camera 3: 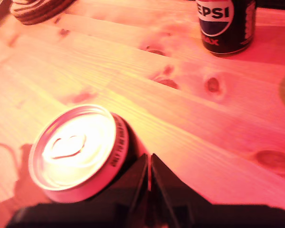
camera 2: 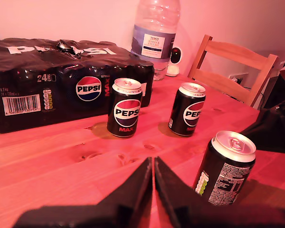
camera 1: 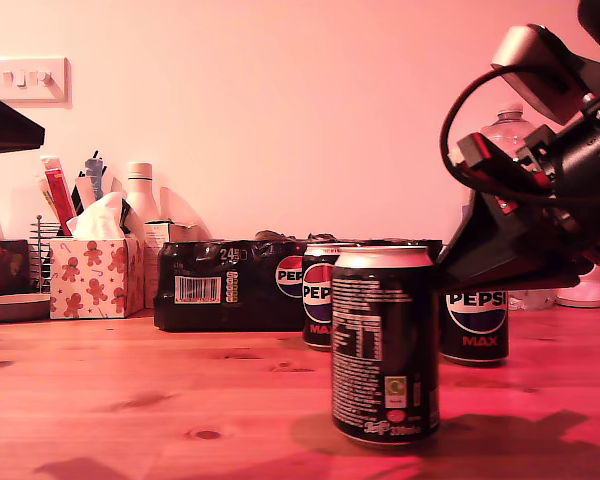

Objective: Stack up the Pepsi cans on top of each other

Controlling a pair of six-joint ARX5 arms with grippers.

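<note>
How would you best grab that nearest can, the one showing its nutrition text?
Around the middle of the nearest can's round side wall, from the side, I'd judge. It stands upright and apart from the other two cans, so fingers fit either side, leaving the flat top free.

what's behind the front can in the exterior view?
Behind the front can stand two more Pepsi cans, logos forward, and behind them the black 24-pack. The front can covers part of the farther can and the right end of the pack.
</note>
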